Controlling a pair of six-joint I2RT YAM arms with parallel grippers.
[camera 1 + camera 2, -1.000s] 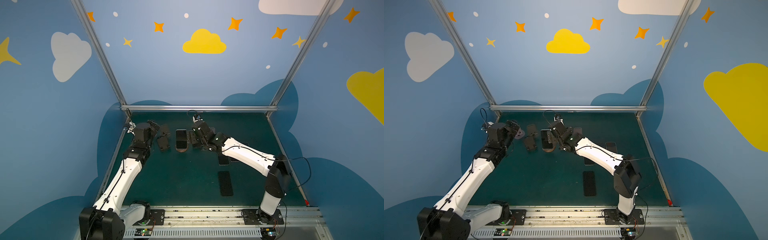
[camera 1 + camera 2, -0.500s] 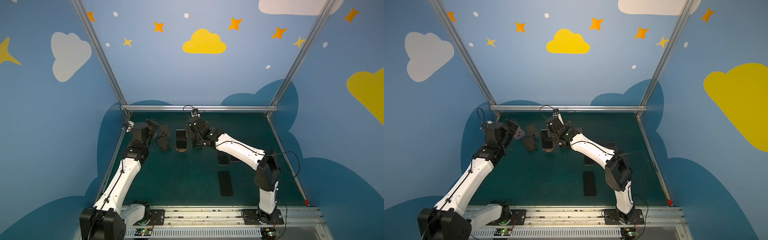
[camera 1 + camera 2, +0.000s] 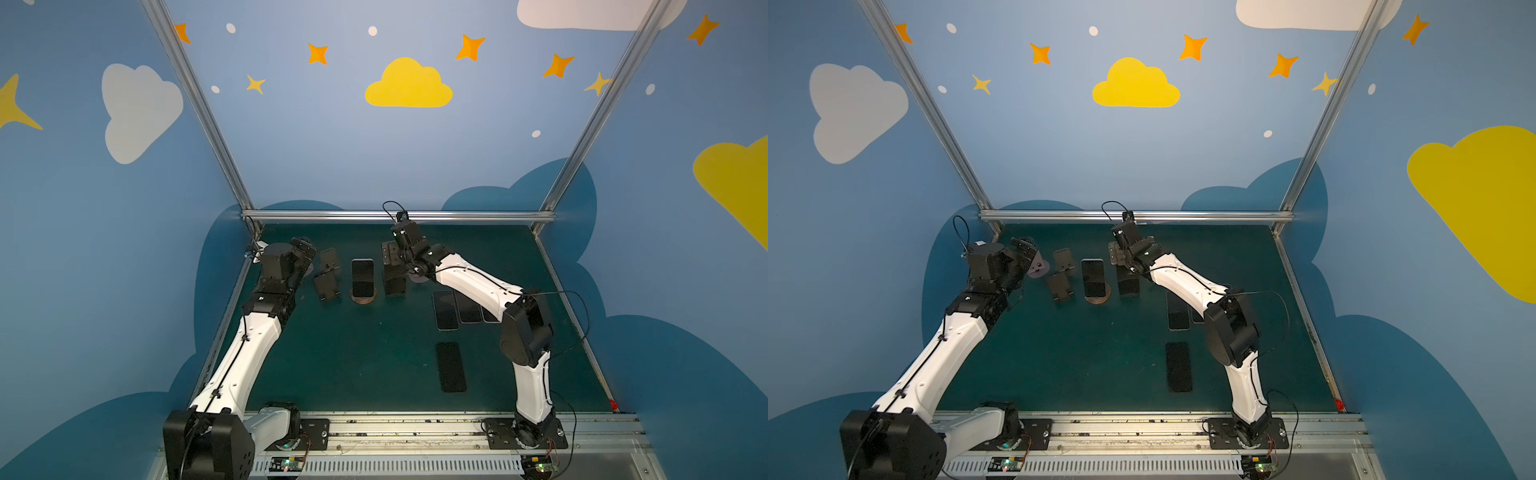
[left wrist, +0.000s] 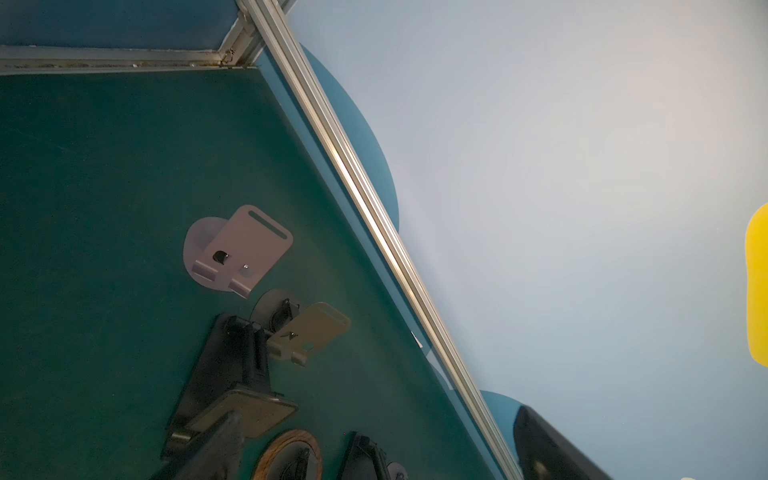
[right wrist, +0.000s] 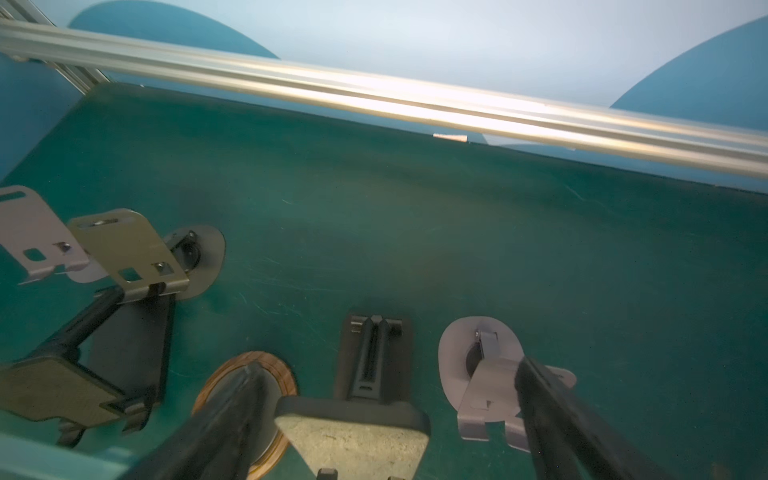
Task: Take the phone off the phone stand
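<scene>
Right arm (image 3: 469, 278) pulled rearward, jaws spread; phone (image 3: 362, 277) hides stand (image 3: 365, 300), apparently seated.

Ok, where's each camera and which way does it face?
Top views: high in front, looking down and back at the phone; both arms show.
Left wrist: on the left arm, tilted, facing the back-left corner over the grey stand; fingers show.
Right wrist: on the right arm, facing the back rail; fingers show.
Both wrist views share the olive stand.
</scene>
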